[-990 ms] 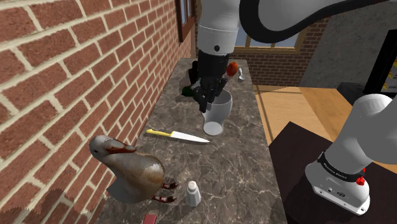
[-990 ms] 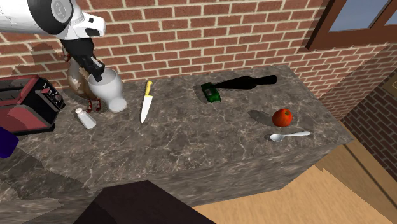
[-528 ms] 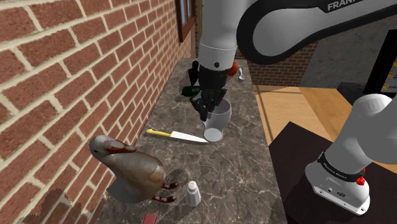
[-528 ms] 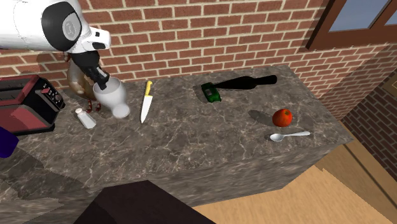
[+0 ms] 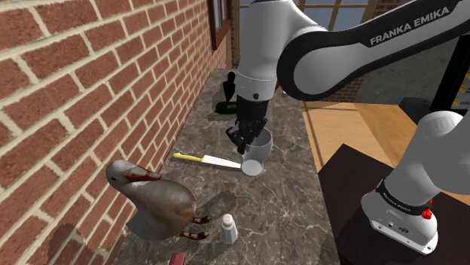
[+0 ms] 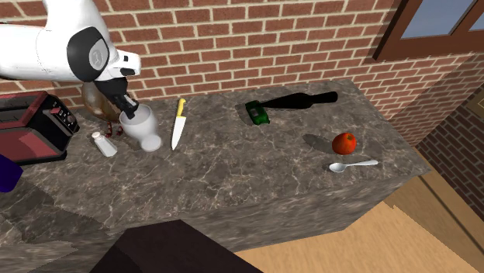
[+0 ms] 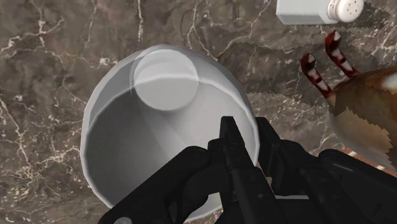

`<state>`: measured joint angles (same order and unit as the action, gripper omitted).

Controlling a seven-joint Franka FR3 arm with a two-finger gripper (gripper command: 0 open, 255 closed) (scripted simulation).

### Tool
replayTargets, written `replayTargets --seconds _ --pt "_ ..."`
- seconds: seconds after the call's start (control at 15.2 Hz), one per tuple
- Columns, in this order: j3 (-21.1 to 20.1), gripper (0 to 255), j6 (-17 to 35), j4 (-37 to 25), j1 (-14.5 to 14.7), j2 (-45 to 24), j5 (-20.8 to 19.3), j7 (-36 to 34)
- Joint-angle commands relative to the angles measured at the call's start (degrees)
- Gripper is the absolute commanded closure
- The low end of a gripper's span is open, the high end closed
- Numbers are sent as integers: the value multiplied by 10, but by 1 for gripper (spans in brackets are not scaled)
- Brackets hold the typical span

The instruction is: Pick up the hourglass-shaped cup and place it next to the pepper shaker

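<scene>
As the gripper (image 5: 245,141) is clamped on the white cup's (image 5: 257,153) rim, one finger inside and one outside, w/ the cup tilted by the knife (image 5: 209,159) tip, we judge the thin hold could slip, or the cup could clip the bird figure (image 5: 154,203) beside the pepper shaker (image 5: 228,227) at set-down. Wrist view shows the rim pinch; shoulder view shows the gap betw. cup and pepper shaker.

Gripper (image 7: 246,125): all black. Cup (image 7: 159,121) in it: plain white, greyer inside. Counter (image 5: 290,192) under the hand: dark grey-brown marble, thin white veins. Shaker (image 7: 310,10) near the hand: white. Bird figure (image 7: 366,105) beside it: brown and grey body, red legs. Knife (image 6: 178,124) close by: yellow handle, pale blade. Wall (image 5: 75,75): red brick, light mortar.
</scene>
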<state>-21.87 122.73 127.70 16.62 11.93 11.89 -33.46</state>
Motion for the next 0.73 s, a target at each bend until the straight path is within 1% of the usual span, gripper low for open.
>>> replayTargets --seconds 0.0,0.59,0.66 --pt "-2 255 18 10 0 -8 -1 1" --pt "-9 255 91 52 1 -40 -5 1" --pt "-10 255 105 59 1 -48 -6 1"
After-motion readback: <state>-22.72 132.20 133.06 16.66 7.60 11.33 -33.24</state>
